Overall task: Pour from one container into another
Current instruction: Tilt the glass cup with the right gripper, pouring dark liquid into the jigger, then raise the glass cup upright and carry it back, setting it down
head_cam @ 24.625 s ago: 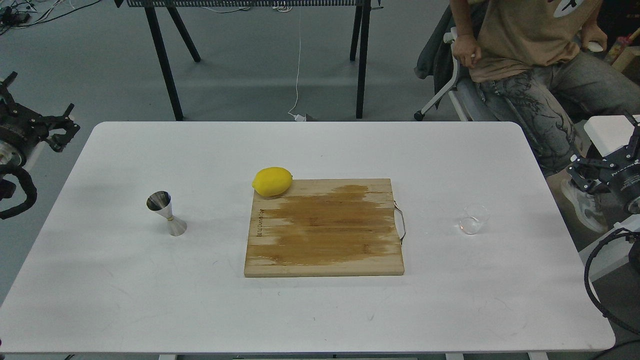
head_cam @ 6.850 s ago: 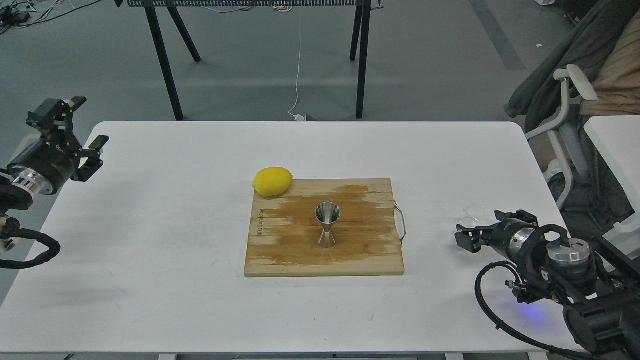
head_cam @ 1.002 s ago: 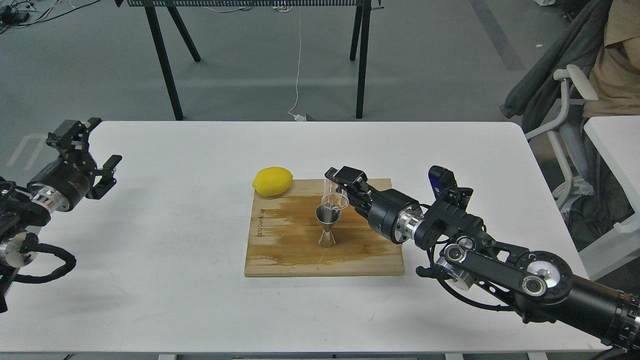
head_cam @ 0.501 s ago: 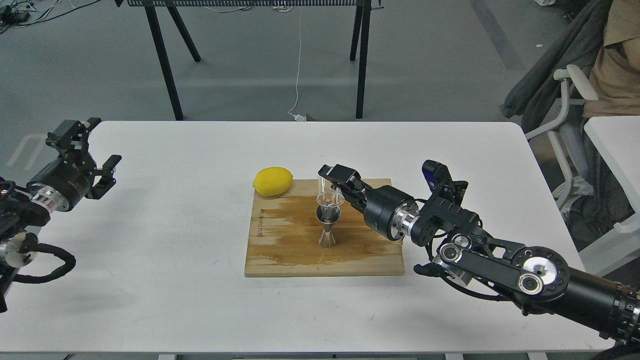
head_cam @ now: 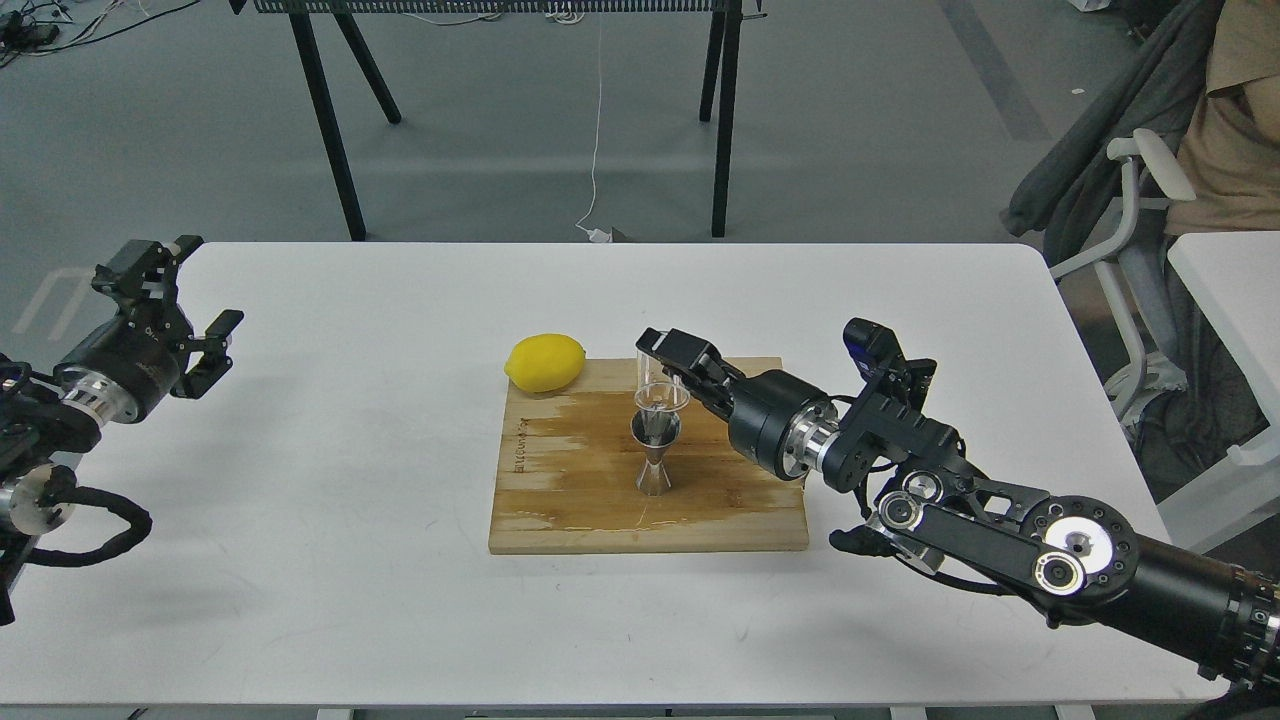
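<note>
At center frame, the right tool (head_cam: 672,372) is clamped on the small clear glass cup (head_cam: 660,388), holding it tipped directly over the open top cone of the steel jigger (head_cam: 655,452). The cup is short, round and colourless, its rim angled down toward the jigger's mouth; whether the 2 touch cannot be told. The jigger, a shiny hourglass of 2 cones joined at a narrow waist, stands upright near the middle of the wooden cutting board (head_cam: 560,500). The board is rectangular, pale at its edges, with a broad darker, wet-looking patch across its grain and a thin metal handle on its right side. A smooth yellow lemon (head_cam: 545,362) lies at the board's upper left corner, touching its edge. The black, jointed right arm reaches in from the lower right of the frame, crossing over the right part of the board and the white bench (head_cam: 300,560). At the left edge, the left tool (head_cam: 170,305) hangs over the bench's corner with its 2 fingers apart, holding nothing, well apart from the board. Across the top of the frame, black metal legs stand on a grey floor, with a white cable trailing down. At the upper right sits an office chair draped in dark cloth.
</note>
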### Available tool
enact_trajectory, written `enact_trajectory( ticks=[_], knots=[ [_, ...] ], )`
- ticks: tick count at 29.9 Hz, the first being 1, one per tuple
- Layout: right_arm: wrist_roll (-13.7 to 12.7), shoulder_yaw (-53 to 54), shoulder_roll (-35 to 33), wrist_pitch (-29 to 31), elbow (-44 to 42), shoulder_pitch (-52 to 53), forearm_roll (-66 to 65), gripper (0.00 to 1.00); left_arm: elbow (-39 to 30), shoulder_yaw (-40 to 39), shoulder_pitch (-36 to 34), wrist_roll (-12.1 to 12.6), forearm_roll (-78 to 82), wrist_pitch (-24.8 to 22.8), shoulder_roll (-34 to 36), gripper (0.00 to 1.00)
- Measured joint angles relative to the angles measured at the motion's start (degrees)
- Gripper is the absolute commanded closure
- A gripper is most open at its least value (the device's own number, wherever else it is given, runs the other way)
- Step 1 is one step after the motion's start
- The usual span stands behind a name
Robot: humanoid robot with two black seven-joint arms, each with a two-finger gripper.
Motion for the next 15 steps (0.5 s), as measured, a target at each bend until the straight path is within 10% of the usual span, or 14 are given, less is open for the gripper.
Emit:
enact_trajectory(
  ticks=[15],
  knots=[
    [0.14,4.07,0.10,-0.34,-0.45,-0.80,6.14,0.60,0.00,-0.08,0.00,0.00,0.00,0.00,0.04,0.02]
  ],
)
